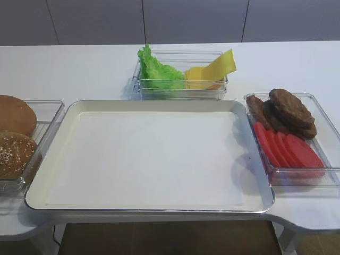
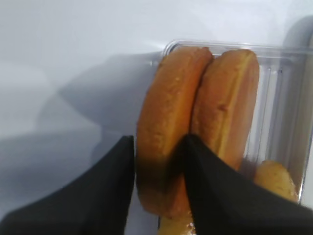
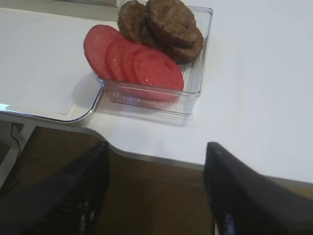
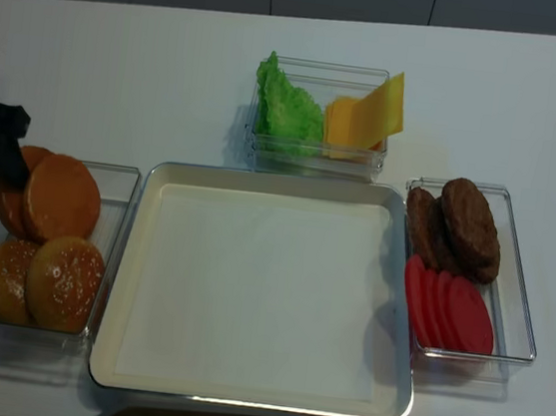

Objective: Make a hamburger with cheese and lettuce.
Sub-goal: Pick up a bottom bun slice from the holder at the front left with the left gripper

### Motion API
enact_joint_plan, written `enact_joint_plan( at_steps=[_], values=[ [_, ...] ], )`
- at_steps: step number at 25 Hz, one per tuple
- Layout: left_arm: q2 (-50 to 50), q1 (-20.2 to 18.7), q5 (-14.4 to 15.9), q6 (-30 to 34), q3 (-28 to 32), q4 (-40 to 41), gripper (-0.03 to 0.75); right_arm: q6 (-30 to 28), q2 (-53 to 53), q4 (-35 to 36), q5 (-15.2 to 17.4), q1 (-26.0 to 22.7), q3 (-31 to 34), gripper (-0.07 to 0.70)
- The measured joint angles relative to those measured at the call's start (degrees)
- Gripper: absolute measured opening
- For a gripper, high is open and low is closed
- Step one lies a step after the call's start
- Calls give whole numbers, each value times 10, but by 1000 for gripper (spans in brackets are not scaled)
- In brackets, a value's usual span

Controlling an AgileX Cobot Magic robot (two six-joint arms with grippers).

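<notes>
Two golden-brown bun halves stand on edge in a clear bin [image 4: 117, 212] at the left. My left gripper [image 2: 159, 139] is about to close around the outer bun half [image 2: 168, 98], one finger on each face; that half still stands in the bin, partly hidden behind the gripper [image 4: 7, 162] in the realsense view. The second half [image 4: 60, 198] leans beside it. The green lettuce [image 4: 287, 109] and yellow cheese slices [image 4: 364, 117] share a clear bin at the back. My right gripper [image 3: 157, 147] is open and empty over the table's front edge.
A large white tray [image 4: 114, 280] fills the middle and holds nothing. Sesame buns [image 4: 64, 282] lie in front of the bun halves. Dark patties [image 4: 462, 224] and red tomato slices [image 4: 447, 308] fill a clear bin on the right, just ahead of my right gripper.
</notes>
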Motion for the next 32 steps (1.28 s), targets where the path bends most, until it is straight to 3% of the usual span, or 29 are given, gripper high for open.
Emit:
enact_joint_plan(
  at_steps=[8,32],
  values=[
    [0,0,2,1,-1,-10,108,0,0,0,0,0,0,475],
    [-17,0,2,2,-4,-11,98,0,0,0,0,0,0,475]
  ],
)
